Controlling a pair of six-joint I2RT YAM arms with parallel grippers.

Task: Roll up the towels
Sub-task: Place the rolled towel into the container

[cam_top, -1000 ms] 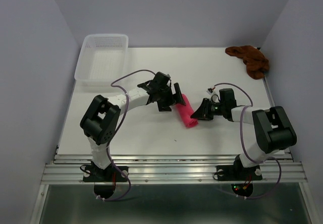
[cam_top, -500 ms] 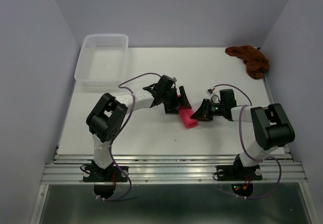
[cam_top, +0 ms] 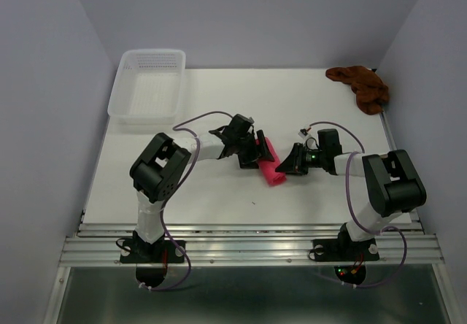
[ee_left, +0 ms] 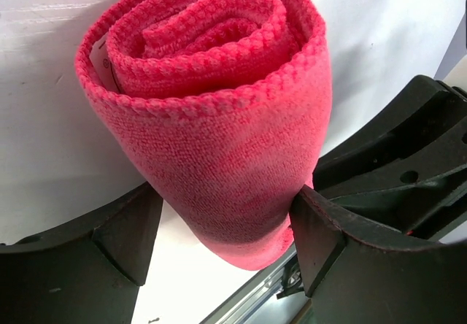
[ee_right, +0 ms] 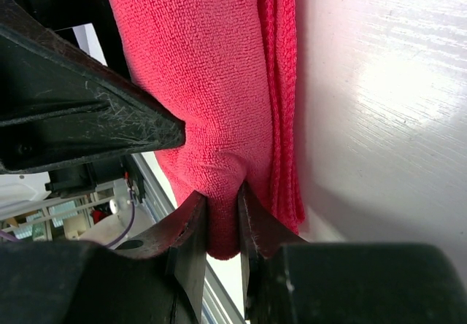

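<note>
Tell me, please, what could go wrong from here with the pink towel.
The left gripper has its jaws pressed on the rolled pink towel, whose coil looks loose; on release it could spring open. The right gripper has its jaws pinched on a fold of the outer layer, so pulling back while shut might drag the roll undone.

**Q:** Left arm (cam_top: 201,145)?
**A:** Elbow raised, forearm reaching right. Left gripper (cam_top: 255,153) low, fingers (ee_left: 124,240) pressed against either side of the pink towel (cam_top: 271,169).

**Q:** Right arm (cam_top: 343,165)?
**A:** Forearm reaching left. Right gripper (cam_top: 286,162) jaws nearly together, pinching the pink towel.
</note>
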